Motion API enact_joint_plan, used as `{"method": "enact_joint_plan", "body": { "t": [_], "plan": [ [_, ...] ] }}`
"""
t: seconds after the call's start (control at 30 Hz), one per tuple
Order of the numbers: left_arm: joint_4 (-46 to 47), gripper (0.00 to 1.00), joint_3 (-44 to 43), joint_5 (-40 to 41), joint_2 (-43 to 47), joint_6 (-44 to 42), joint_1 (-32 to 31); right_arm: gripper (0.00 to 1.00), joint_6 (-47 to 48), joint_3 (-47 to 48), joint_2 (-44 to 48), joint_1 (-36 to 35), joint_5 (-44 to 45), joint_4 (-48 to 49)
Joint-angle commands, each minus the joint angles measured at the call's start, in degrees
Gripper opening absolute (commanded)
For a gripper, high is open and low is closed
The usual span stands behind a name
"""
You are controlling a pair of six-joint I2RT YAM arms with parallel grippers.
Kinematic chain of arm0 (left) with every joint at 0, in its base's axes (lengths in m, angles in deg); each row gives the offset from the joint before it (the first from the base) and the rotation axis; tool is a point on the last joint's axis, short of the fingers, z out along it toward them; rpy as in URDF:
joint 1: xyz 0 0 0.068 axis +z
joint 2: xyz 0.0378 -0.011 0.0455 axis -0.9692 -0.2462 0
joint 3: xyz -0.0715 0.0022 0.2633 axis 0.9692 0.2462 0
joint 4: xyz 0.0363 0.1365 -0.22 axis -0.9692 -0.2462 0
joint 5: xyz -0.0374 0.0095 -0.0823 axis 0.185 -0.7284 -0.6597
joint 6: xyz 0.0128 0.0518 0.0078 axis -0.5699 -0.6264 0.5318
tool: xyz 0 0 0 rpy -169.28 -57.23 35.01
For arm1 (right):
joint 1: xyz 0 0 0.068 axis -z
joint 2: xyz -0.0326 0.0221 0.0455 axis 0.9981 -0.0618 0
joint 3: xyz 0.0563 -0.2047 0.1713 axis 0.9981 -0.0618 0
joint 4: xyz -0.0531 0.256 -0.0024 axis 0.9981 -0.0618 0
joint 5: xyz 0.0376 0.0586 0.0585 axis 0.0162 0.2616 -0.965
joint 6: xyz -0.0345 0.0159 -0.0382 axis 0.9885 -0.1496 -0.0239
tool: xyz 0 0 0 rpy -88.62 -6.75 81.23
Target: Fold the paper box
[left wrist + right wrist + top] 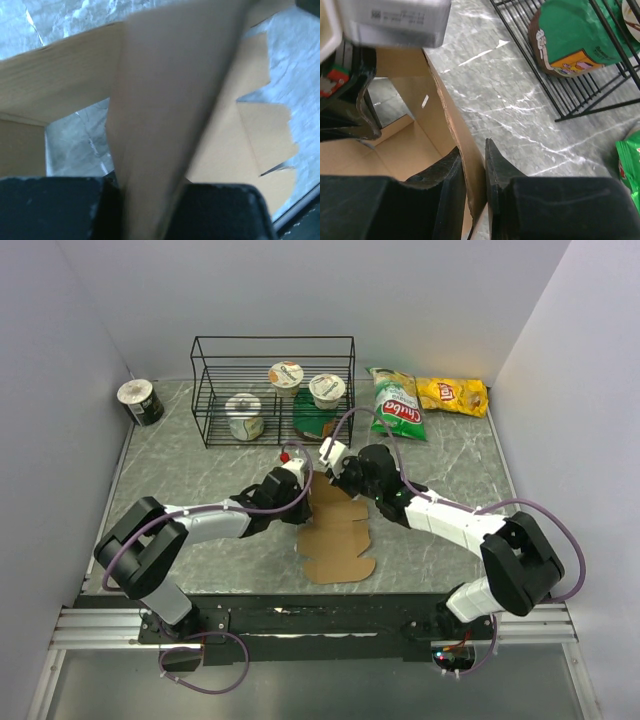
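Two claws on one paper box, both at its raised far end.
Its long axis runs from the near edge toward the back, mid-worktop: near half lying flat, far half lifted. On its left, the left claw is clamped tight on a flap. On its right, the right claw sits narrow around an upright wall and looks pinched. Next fold hinges between them, I'd guess.

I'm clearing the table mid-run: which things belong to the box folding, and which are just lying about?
In use: paper box, left gripper, right gripper, both gripping it.
Lying about: wire rack, yogurt cups, green packet, chip bags, dark cylinder.
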Motion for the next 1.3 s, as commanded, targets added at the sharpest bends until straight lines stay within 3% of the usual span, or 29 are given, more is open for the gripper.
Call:
{"method": "enact_joint_plan", "body": {
  "t": [0.0, 0.13, 0.17, 0.23, 0.27, 0.33, 0.4, 0.67, 0.8, 0.93, 1.13, 1.27],
  "plan": [
    [4.91, 0.01, -2.02, -1.43, -0.06, 9.18, -1.03, 0.24, -0.9, -2.42, 2.23, -2.09, 2.15, 4.0],
    [4.3, 0.09, -2.11, 0.24, 0.3, 9.28, -1.2, 0.22, -1.69, -2.86, 2.58, -2.01, 4.09, 4.09],
    [2.81, 0.19, -2.2, 0.76, 0.99, 9.19, -1.2, 0.21, -1.78, -2.77, 2.41, -2.1, 4.44, 3.48],
    [1.49, 0.29, -1.67, 1.47, 2.57, 7.79, -1.12, 0.2, -2.21, -2.51, 2.23, -2.01, 5.32, 2.77],
    [0.44, 0.41, -1.32, 2.08, 4.67, 7.17, -1.2, 0.18, -2.39, -2.33, 2.06, -2.01, 5.93, 2.42],
    [-0.45, 0.5, -0.36, 2.09, 6.88, 4.71, -1.2, 0.19, -2.48, -2.33, 2.14, -2.01, 6.9, 2.24],
    [-1.94, 0.66, 0.17, 2.0, 10.22, 2.61, -1.2, 0.2, -2.31, -2.51, 2.23, -2.01, 7.25, 2.68],
    [-6.16, 0.97, 4.83, 4.81, 27.07, -3.99, 0.2, 0.2, -1.16, -3.39, 3.9, -1.92, 9.01, 3.03],
    [-6.17, 0.99, 5.8, 5.43, 33.34, -4.61, 6.08, 0.2, -0.03, -3.82, 4.25, -1.92, 9.27, 3.03],
    [-2.4, 0.96, 5.01, 2.71, 32.74, -2.59, 16.25, 0.2, 1.56, -4.79, 4.61, -2.18, 11.03, 3.73],
    [4.02, 0.99, -1.38, -5.1, 16.67, -2.5, 26.2, 0.21, 3.32, -6.46, 5.75, -3.32, 13.58, 5.84],
    [6.49, 0.95, -6.23, -11.52, 2.28, -4.7, 26.39, 0.22, 3.85, -6.9, 5.93, -4.64, 14.81, 6.11]
  ]
}}
